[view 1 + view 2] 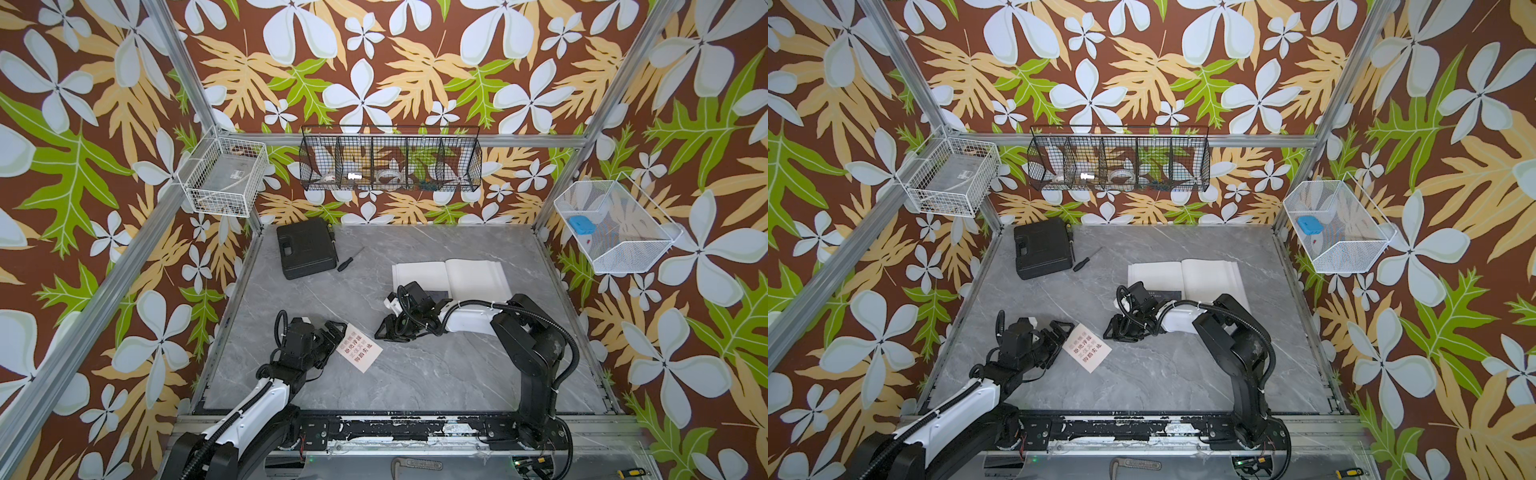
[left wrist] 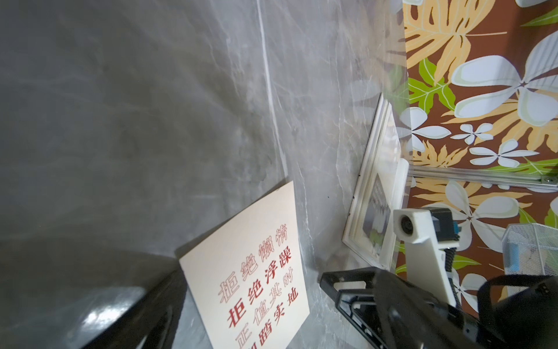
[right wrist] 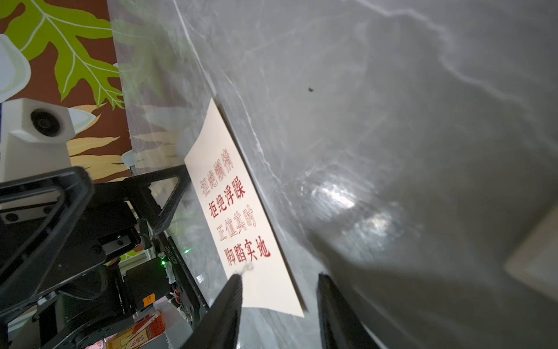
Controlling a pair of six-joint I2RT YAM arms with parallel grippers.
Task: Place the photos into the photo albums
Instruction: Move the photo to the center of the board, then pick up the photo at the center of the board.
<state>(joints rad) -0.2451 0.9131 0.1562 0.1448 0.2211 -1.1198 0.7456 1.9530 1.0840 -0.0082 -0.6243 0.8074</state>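
Left gripper (image 1: 334,340) is sitting wide open, low over the table (image 1: 415,386) at front left, clamping nothing. Cream card (image 1: 360,348), red Chinese text facing up, is lying flat on the table right at it. In the left wrist view the card's (image 2: 250,256) near end is lying in the gap between the two jaws. Can't tell whether either jaw is touching it. Right gripper (image 1: 384,332) is reaching in from the opposite side, pointing at the same card. In the right wrist view its fingers (image 3: 232,299) are standing apart with a clear gap, the card's (image 3: 241,211) corner is showing in that gap, and nothing is being pinched. Can't tell whether they are touching card or table. Album (image 1: 473,274) is lying open and flat at back right of the table, well apart from the cream card, with blank pages facing up in both top views. A dark card (image 1: 438,294) is lying on the page nearer the case, partly hidden by the right arm, with print too small to read. Black case (image 1: 305,248) is sitting closed at back left, with a screwdriver (image 1: 350,259) lying just beside it on the table.
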